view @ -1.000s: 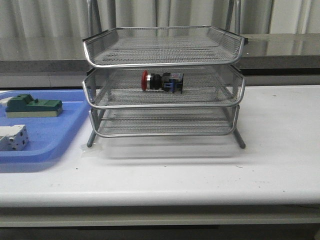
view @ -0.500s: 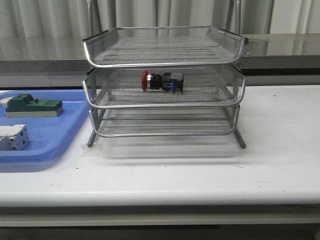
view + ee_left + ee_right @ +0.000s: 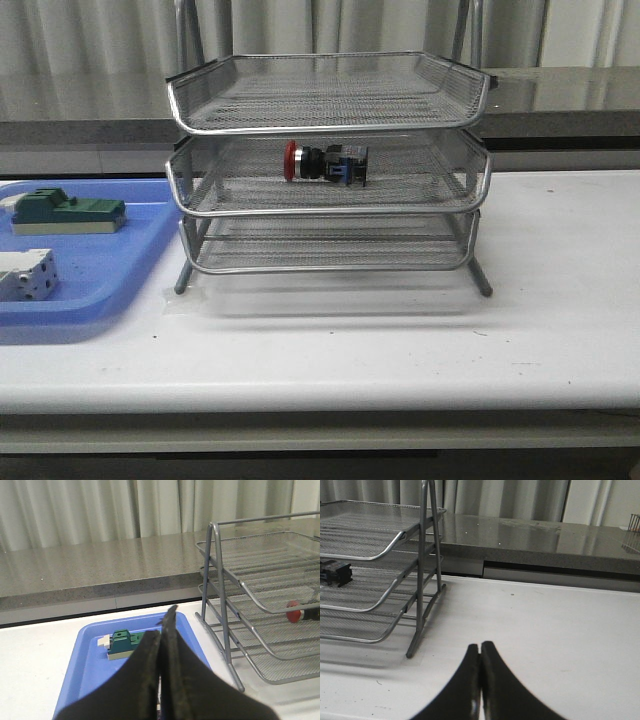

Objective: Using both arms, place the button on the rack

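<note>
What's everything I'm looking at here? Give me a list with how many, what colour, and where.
rack: one, silver wire mesh, three tiers, standing mid-table.
button: one, red cap, black body, blue rear, lying on its side in the rack's middle tier.
blue tray: one, on the table left of the rack.
green part: one, in the blue tray, far side.
white part: one, in the blue tray, near side.
table: one, white.
left gripper: one, black, fingers together, empty, above the blue tray.
right gripper: one, black, fingers together, empty, right of the rack.
</note>
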Robot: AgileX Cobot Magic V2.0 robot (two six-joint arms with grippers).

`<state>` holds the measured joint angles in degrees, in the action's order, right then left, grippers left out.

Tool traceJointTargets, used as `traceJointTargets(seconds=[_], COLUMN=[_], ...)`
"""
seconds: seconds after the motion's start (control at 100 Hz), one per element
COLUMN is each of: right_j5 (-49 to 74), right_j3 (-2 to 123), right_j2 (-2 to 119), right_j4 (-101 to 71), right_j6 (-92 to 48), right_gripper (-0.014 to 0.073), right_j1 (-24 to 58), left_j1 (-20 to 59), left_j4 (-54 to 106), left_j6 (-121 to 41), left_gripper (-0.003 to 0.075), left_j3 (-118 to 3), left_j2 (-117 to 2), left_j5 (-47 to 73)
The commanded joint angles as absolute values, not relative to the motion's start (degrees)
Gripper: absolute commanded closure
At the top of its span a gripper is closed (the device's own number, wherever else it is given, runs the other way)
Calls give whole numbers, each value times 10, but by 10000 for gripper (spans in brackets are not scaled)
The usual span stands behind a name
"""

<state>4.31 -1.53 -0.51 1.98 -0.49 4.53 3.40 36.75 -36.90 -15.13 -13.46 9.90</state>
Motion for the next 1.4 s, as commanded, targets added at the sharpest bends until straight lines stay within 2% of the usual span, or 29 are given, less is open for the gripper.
traceJointTargets(seconds=[0.0,0.81,0.88,1.01,1.08,1.39], right_j5=[-7,-7,-7,-7,-7,-7], right_j3=[-16,-16,-16,-16,-16,-16], right_j2=[-15,-15,-15,-15,-15,-15], right_j4=[26,26,26,26,26,26], right_j6=[-4,-4,-4,-4,-4,-4], right_gripper=[653,653,653,653,653,653], right_j1=[43,43,43,43,43,43], left_j1=[38,38,38,38,38,38], left_j4=[377,335,267,16,-57,-62], left_j6=[-364,-352,-292,-28,63,75], left_gripper=[741,741,741,741,741,741], left_j3=[-168,-168,-168,-159,-148,-60], left_j2=[-140,-140,-139,-129,-125,-76], left_j5=[57,47,47,46,46,-13])
